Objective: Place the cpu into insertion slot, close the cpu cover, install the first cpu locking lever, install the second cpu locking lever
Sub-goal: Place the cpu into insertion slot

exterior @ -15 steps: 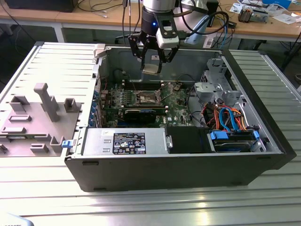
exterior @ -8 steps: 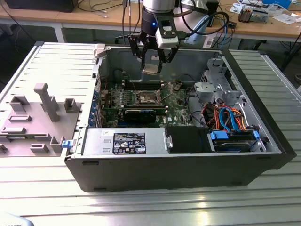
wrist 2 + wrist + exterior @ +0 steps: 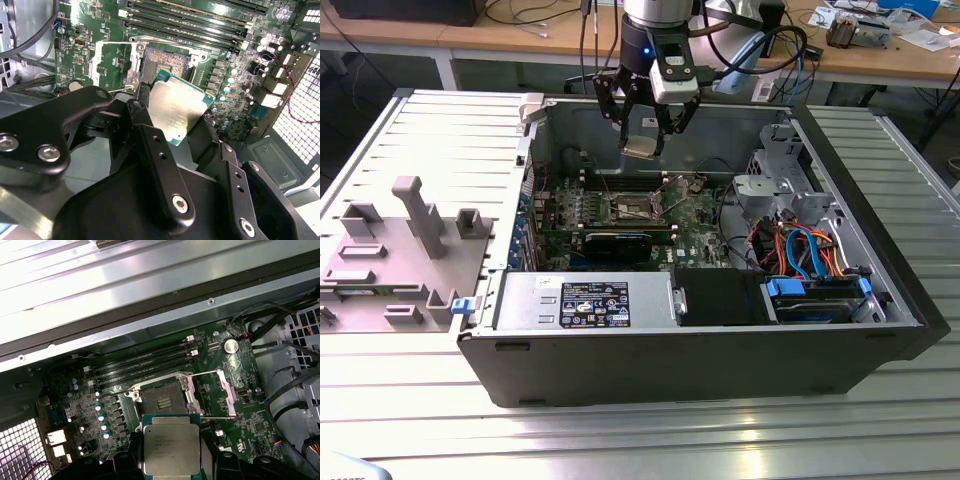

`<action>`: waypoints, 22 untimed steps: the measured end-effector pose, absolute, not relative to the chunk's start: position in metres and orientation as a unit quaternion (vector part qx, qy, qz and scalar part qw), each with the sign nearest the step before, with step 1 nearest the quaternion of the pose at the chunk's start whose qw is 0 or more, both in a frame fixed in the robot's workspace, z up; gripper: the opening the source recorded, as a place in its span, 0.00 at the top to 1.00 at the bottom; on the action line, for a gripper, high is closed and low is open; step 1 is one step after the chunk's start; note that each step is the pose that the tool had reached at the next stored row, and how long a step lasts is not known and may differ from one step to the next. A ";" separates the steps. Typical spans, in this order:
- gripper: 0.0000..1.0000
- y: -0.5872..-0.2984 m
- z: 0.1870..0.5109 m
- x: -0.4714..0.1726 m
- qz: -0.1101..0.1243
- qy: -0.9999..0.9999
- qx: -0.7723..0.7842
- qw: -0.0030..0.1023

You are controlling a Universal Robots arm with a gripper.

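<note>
Grips the cpu (image 3: 171,450) by its edges in the pincer (image 3: 642,142), aloft over the board (image 3: 240,365), not yet in the slot (image 3: 162,401). Keep it level, square its corners to the slot's rim, and lower straight, without dragging across the pins.

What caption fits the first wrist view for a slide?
Gripper, jaws shut on the cpu, above the insertion slot; cpu cover open.

1. Gripper (image 3: 642,140): all black, chunky bar links (image 3: 160,170) with shiny silver screws (image 3: 181,202) (round-headed ones).
2. Just above the gripper: silver-grey wrist (image 3: 655,12) with a glowing blue dot (image 3: 650,50).
3. Black cables (image 3: 760,48) loop beside that wrist.
</note>
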State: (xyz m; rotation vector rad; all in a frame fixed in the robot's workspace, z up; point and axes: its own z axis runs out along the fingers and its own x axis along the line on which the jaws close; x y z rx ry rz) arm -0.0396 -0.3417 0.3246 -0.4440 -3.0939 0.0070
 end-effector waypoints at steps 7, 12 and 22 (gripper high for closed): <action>0.45 -0.342 0.325 -0.040 0.002 -0.989 -0.148 0.008; 0.45 -0.342 0.325 -0.040 0.002 -0.988 -0.152 0.008; 0.45 -0.342 0.324 -0.040 0.002 -0.987 -0.159 0.008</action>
